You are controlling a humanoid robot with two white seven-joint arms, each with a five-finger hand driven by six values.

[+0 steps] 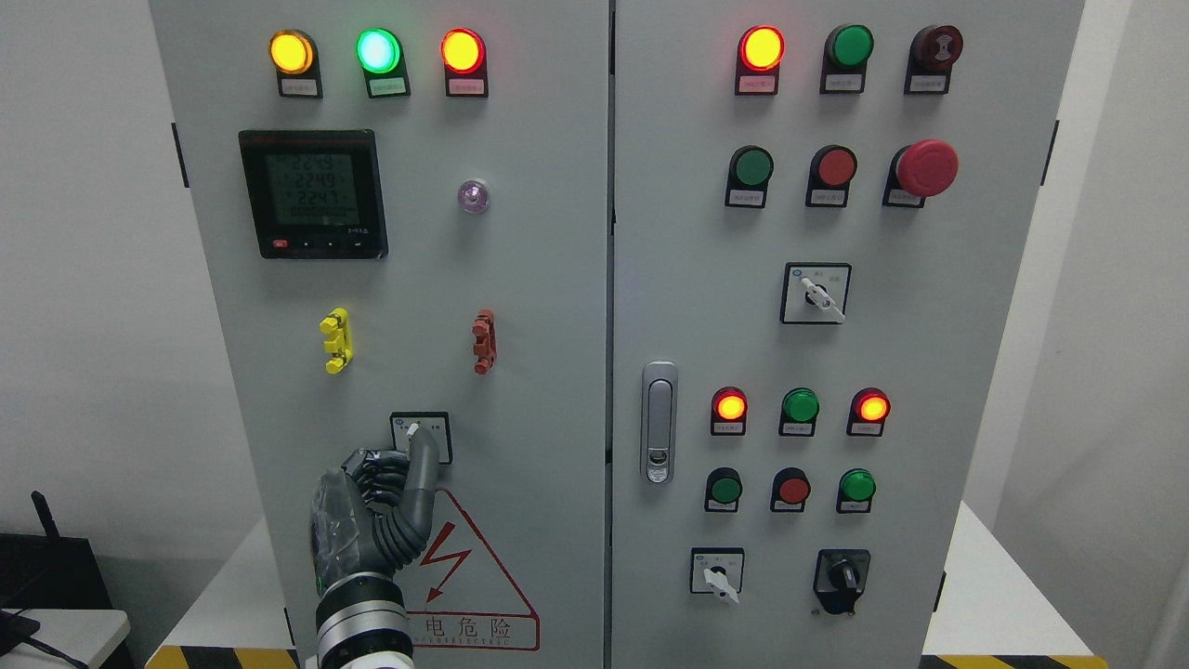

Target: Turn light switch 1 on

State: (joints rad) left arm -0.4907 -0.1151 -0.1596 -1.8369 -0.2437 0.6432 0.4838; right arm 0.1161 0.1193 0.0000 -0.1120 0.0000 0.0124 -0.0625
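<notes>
Big grey cabinet [520,307] fills my view, two doors side by side, lamps glowing across the top of both. On the left door there's the meter [313,193] with its lit digits up high, a yellow clip [335,340] and a red clip [483,342] below it, and the warning triangle [460,567] down low. My left arm comes up from the bottom edge, and my left hand [376,506] sits right over that triangle's upper corner. Fingers are mostly curled in toward the palm, one finger [424,465] stretched up, its tip right at the white knob of the switch [421,437], the little square selector just above the triangle. I'm holding nothing; whether the fingertip actually presses the knob or only sits in front of it, I can't tell from here. My right hand isn't in view. So I judge I'm at the contact step: reach done, turn not yet made. Next calls for a firm purchase on that small knob, then a short, controlled twist to the on position, without sliding off its narrow lever.
</notes>
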